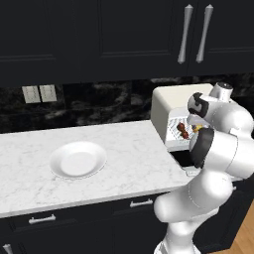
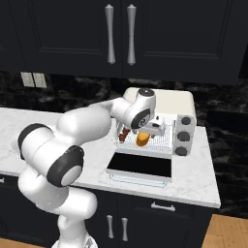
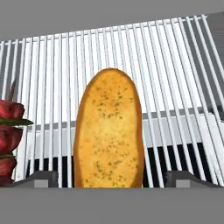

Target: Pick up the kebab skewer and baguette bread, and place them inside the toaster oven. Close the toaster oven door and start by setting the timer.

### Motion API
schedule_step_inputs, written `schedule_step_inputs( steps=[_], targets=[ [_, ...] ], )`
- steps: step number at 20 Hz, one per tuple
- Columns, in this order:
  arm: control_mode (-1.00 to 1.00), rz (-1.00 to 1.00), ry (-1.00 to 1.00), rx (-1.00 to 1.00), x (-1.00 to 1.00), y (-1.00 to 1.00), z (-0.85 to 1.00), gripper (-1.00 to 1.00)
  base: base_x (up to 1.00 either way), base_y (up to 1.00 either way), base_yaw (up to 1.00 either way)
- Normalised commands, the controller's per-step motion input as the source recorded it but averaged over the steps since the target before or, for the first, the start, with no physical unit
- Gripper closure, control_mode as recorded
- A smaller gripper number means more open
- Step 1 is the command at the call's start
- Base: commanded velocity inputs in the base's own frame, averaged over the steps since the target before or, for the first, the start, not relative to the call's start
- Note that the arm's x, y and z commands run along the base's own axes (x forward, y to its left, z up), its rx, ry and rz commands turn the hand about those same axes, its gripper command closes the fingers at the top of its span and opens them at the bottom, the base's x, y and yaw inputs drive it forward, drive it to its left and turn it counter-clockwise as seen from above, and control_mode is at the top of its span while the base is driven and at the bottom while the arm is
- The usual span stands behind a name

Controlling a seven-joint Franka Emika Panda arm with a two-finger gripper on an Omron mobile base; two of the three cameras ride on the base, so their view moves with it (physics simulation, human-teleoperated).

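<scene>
The baguette bread (image 3: 109, 131) lies flat on the wire rack (image 3: 175, 65) inside the toaster oven (image 2: 169, 101). It is a golden orange-brown oval loaf. My gripper (image 3: 114, 179) is open, with a fingertip on each side of the loaf's near end and a gap at both. To the left of the loaf on the same rack rests the kebab skewer (image 3: 8, 140), dark red chunks on a thin stick. From the right base view, the hand (image 2: 147, 131) reaches into the oven mouth above the baguette (image 2: 142, 139) and skewer (image 2: 124, 134). The toaster oven door (image 2: 140, 164) hangs open, folded down flat.
A white plate (image 1: 78, 159) sits on the marble counter (image 1: 30, 149) left of the oven. Three dark knobs (image 2: 183, 136) line the oven's right side. Dark wall cabinets (image 1: 124, 34) hang above, and the open door stops short of the counter's front edge.
</scene>
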Motion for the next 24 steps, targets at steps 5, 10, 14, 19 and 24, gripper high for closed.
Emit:
schedule_step_inputs(
  steps=[5, 10, 14, 19, 24],
  targets=[
    [-1.00, 0.00, -0.03, 0.00, -0.82, -0.13, 0.20, -1.00, 0.00, 0.00, 0.00],
    [-1.00, -0.07, 0.03, 0.00, -0.89, -0.01, 0.00, -1.00, 0.00, 0.00, 0.00],
    [-1.00, -0.23, 0.24, 0.00, -0.35, 0.00, -0.18, -1.00, 0.00, 0.00, 0.00],
    [-1.00, -0.17, 0.08, 0.00, -0.26, -0.06, -0.37, -1.00, 0.00, 0.00, 0.00],
    [-1.00, -0.08, 0.07, 0.00, -0.09, -0.05, -0.44, -1.00, 0.00, 0.00, 0.00]
  ],
)
